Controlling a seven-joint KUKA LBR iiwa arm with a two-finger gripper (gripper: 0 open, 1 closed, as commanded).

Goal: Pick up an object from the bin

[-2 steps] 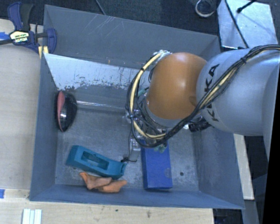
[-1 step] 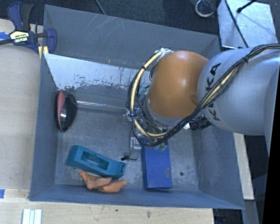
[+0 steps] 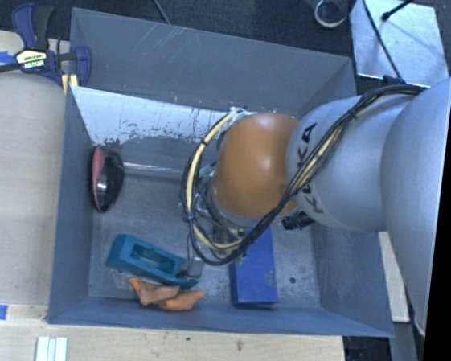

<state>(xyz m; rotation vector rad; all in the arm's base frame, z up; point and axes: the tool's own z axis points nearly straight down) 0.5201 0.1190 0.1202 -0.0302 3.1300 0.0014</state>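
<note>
On your left, a black-and-red oval thing (image 3: 105, 178) lies by the bin (image 3: 207, 60) wall. Next come a teal plastic piece (image 3: 145, 257) and, just below it, an orange scrap (image 3: 166, 293). Nothing looks lifted, so the pick is yet to do. Your claw (image 3: 192, 270) sits low at the teal piece's right end; you cannot tell its opening or any hold. A blue block (image 3: 255, 276) lies beside it, and the arm (image 3: 372, 168) bends in steeply from the right.
</note>
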